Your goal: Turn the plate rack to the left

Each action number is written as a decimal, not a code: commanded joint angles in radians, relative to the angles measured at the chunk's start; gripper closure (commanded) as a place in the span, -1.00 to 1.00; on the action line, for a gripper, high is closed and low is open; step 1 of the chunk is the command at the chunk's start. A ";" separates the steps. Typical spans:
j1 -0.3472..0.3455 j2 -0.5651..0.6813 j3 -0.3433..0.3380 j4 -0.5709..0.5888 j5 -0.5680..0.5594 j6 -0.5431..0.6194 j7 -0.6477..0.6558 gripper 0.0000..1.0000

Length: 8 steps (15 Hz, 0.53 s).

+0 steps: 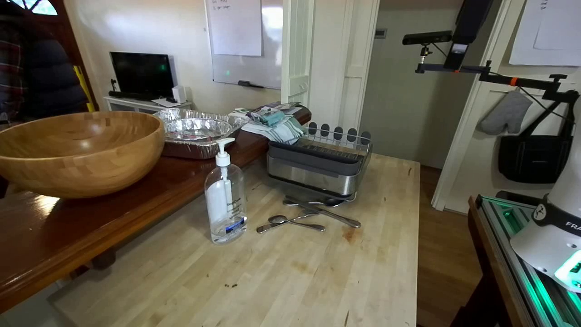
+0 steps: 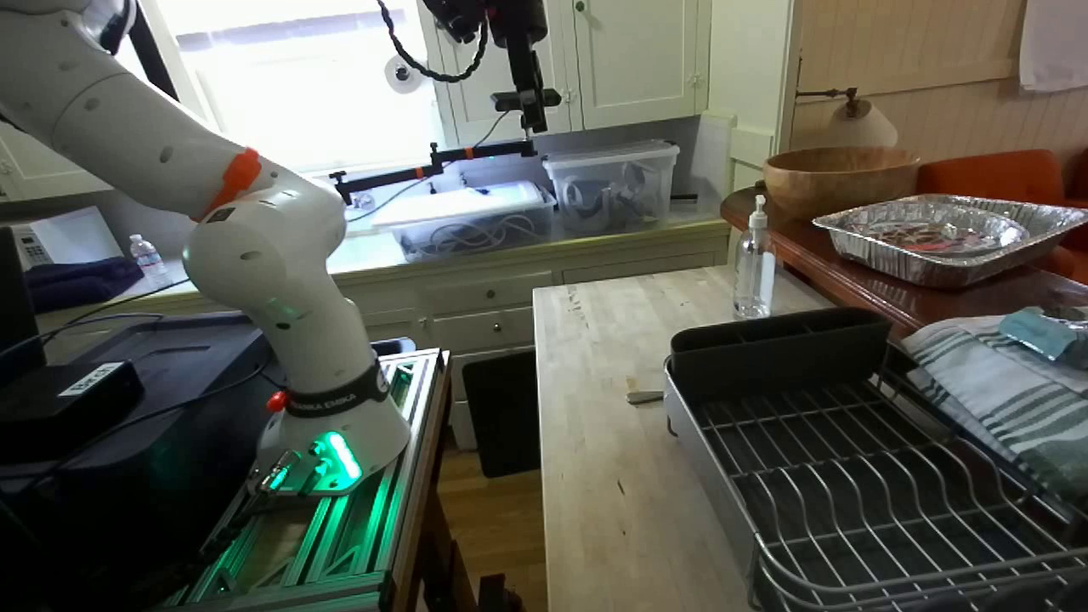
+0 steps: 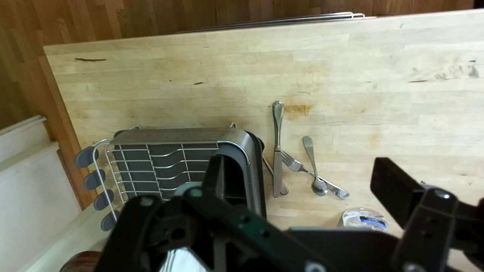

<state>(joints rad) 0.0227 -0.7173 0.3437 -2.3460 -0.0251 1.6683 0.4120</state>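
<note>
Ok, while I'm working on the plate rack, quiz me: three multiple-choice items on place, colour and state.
1. In the wrist view, cutlery lies between the plate rack and which thing?
A wooden bowl; B soap bottle; C foil tray
2. What colour are the plate rack's prong tips?
A white; B red; C dark grey
3. How is the gripper?
A open, holding nothing; B shut on plate rack; C shut on soap bottle

1 B: its base shows beyond the cutlery.
2 C: an exterior view shows them so.
3 A: fingers stand wide apart, clasping nothing.
</note>
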 commanded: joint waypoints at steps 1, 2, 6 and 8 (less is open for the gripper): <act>0.021 0.006 -0.014 0.003 -0.011 -0.003 0.011 -1.00; 0.021 0.006 -0.014 0.003 -0.011 -0.003 0.011 -1.00; -0.014 0.032 -0.042 0.004 -0.002 -0.006 0.053 -1.00; -0.038 0.046 -0.077 -0.004 0.009 0.001 0.081 -1.00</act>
<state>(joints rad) 0.0084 -0.7048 0.3109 -2.3469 -0.0276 1.6683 0.4494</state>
